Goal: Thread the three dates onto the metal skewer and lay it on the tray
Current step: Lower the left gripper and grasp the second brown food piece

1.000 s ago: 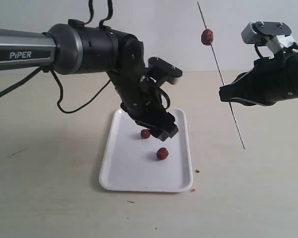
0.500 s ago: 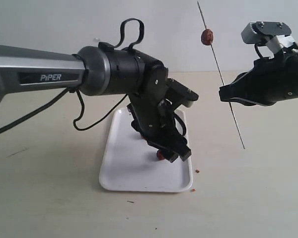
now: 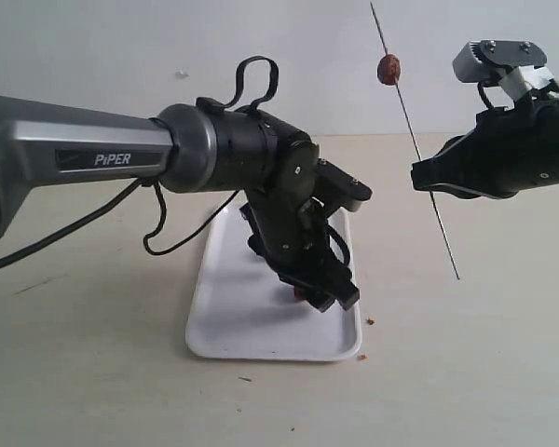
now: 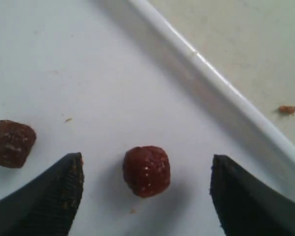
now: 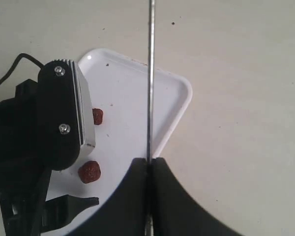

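**Left wrist view: second date framed for the pick**

Shows the nearer date [image 4: 146,170] lying loose on the tray [image 4: 221,86], squarely between the two fingers [image 4: 49,196] of the left tool [image 3: 334,296], touched by neither. Shows the other loose date [image 4: 11,143] close beside it, outside the gap, also on the white floor. Finds the third date [image 3: 388,69] already threaded, high on the metal skewer [image 3: 405,112], well above the tabletop [image 3: 466,372]. Has that skewer steeply tilted, nearly upright, off to the side of the tray, pinched partway along by the right tool [image 5: 150,164] with jaws pressed together on the thin rod. Has the left tool spread wide, tips low over the tray; contact with the tray floor not clear. Notes a few brown crumbs [image 3: 370,321] on the tabletop past the rim, no part of the job.

Reads as the pick of the second date: one of three on, two to go, laying down not yet begun. Calls next for settling the last bit and closing gently on the framed date, without squashing or flicking it and without nudging its neighbour. Calls after that for lifting it to a free end of the skewer and pushing through the middle, in line with the rod. Risks a roll on the slick tray, or an off-centre pierce.
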`<control>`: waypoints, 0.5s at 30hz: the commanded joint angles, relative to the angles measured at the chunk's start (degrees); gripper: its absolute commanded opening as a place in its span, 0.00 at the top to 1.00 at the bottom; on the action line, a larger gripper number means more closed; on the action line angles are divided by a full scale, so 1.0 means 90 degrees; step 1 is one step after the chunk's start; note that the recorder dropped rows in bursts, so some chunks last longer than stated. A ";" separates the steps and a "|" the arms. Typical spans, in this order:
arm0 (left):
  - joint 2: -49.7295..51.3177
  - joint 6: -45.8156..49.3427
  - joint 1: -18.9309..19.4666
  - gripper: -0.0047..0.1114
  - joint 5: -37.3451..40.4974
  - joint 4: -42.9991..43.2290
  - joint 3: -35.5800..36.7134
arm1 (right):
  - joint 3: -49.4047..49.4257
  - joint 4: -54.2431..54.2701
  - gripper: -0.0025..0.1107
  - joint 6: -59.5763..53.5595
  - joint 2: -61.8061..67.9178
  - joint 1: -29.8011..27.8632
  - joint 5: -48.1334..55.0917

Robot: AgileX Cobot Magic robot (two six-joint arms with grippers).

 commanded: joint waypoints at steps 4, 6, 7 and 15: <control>0.0210 -0.0001 -0.0058 0.35 -0.0161 0.0019 -0.0044 | 0.0014 0.0028 0.98 -0.0060 -0.0058 -0.0038 -0.0004; 0.0194 -0.0001 -0.0058 0.35 -0.0145 0.0019 -0.0044 | 0.0014 0.0028 0.98 -0.0060 -0.0058 -0.0038 -0.0004; 0.0194 -0.0001 -0.0058 0.37 -0.0145 0.0019 -0.0044 | 0.0014 0.0028 0.98 -0.0060 -0.0058 -0.0038 -0.0004; 0.0194 -0.0001 -0.0058 0.63 -0.0145 0.0019 -0.0044 | 0.0014 0.0028 0.98 -0.0060 -0.0058 -0.0038 -0.0004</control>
